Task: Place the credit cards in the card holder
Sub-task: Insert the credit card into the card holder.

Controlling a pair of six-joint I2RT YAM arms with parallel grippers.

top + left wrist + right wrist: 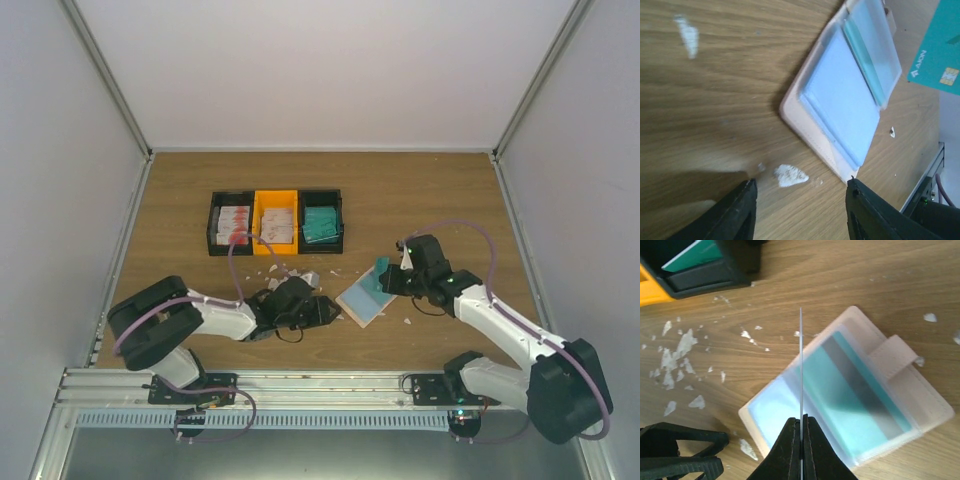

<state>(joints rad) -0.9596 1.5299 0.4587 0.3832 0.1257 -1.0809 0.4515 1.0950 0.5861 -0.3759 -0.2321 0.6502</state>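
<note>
The beige card holder (360, 301) lies open on the table, its light blue sleeves empty. It shows in the left wrist view (840, 100) and in the right wrist view (860, 400), tab clasp (895, 355) at its right. My right gripper (393, 280) (801, 419) is shut on a teal credit card (380, 272) held edge-on (801, 360) just above the holder; the card's face shows in the left wrist view (935, 55). My left gripper (330, 310) (801, 187) is open and empty, low at the holder's left corner.
Joined black-orange-black bins (276, 200) stand behind, holding white-red cards (233, 222) and teal cards (321, 222); a corner shows in the right wrist view (705, 275). White scraps (290, 272) (680, 350) (790, 175) litter the wood. Walls enclose the table.
</note>
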